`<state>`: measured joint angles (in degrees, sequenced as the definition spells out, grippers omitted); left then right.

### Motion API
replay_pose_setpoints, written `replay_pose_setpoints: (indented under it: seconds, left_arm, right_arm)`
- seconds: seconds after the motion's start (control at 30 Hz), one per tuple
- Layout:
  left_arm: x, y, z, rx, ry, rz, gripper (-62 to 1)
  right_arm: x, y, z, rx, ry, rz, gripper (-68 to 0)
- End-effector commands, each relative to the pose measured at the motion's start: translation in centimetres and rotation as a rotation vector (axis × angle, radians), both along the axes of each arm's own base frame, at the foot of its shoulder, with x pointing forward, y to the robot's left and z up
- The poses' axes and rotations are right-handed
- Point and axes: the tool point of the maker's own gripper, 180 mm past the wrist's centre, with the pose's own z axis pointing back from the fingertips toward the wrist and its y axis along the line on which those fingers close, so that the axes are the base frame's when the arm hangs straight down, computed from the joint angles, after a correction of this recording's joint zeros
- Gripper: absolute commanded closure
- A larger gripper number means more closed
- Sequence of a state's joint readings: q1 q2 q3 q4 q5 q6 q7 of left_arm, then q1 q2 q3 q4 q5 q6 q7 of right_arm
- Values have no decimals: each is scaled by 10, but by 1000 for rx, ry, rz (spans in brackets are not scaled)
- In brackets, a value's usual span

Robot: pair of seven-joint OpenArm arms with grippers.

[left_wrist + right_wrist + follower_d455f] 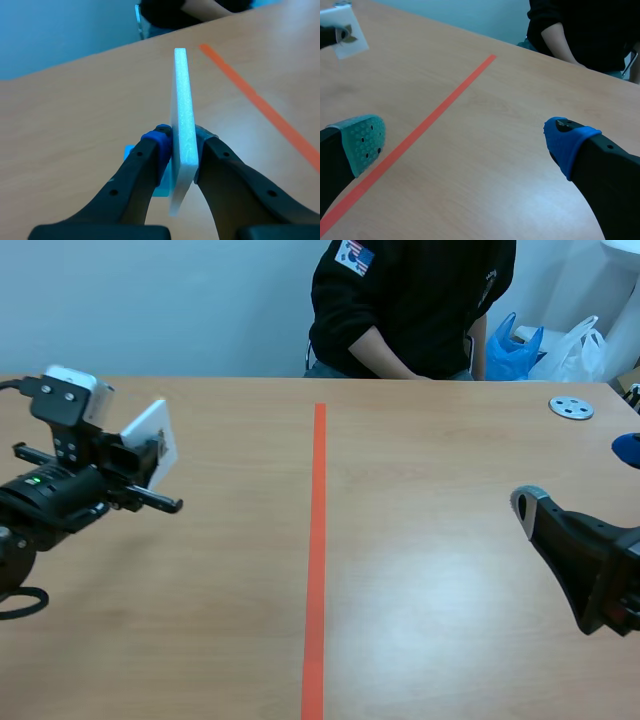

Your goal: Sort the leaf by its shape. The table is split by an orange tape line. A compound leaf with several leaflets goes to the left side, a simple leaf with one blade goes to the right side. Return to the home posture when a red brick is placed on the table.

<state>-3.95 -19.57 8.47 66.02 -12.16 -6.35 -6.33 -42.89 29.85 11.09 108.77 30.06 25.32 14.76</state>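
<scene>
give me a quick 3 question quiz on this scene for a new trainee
1. True or false: the right end effector grips the white card.
2. The card hangs over which side of the orange tape line? A left, B right.
3. Fill in: across the table sits a ___.
Key: 1 false, the left end effector grips it; 2 A; 3 person.

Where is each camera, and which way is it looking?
Scene view: sits between the left arm and right arm, both showing; looks across the table at a person.
Left wrist view: rides the left arm, looks forward and down; its left claw pinches a white card.
Right wrist view: rides the right arm, looks over the table; its open right claw shows.
All three share the orange tape line.
</scene>
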Motion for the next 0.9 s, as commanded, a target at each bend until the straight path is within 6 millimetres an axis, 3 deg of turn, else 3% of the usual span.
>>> replay_pose_setpoints:
  seconds: [0.0, 0.13, 0.53, 0.73, 0.87]
  left_arm:
    - [10, 8, 19, -6, -54, 12, -40]
    - [20, 34, 24, -11, -66, 73, -41]
    - [44, 94, -8, -32, 12, 232, -42]
    - [39, 114, -29, -42, 31, 286, -43]
    - [29, 126, -45, -73, 45, 330, -77]
  right_arm:
    - [1, 2, 12, 16, -37, 6, -679]
    - [1, 2, 12, 16, -37, 5, -679]
    - [1, 2, 12, 23, -37, 3, -679]
    - [2, 2, 13, 34, -37, 1, -679]
    - [2, 2, 14, 35, -40, 1, -679]
